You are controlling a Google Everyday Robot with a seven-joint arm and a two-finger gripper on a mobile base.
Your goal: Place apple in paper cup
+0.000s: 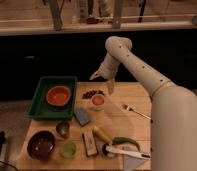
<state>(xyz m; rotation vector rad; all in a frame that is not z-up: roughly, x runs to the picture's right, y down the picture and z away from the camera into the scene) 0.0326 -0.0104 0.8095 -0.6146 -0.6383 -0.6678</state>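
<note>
The apple [97, 100] is a small red-orange round fruit sitting in the mouth of the white paper cup [97, 104], which stands near the back middle of the wooden table [127, 125]. My gripper [103, 83] hangs just above and behind the cup, with one finger [96, 75] pointing left and the other finger [110, 87] pointing down to the right of the cup. The jaws stand wide apart and hold nothing.
A dark red berry cluster [92, 93] lies left of the cup. A green tray [39, 107] holds an orange bowl [59, 95]. A blue sponge [82, 116], metal cup [62, 129], green cup [68, 149], dark bowl [40, 144], fork [135, 112] and knife [124, 151] lie nearer the front.
</note>
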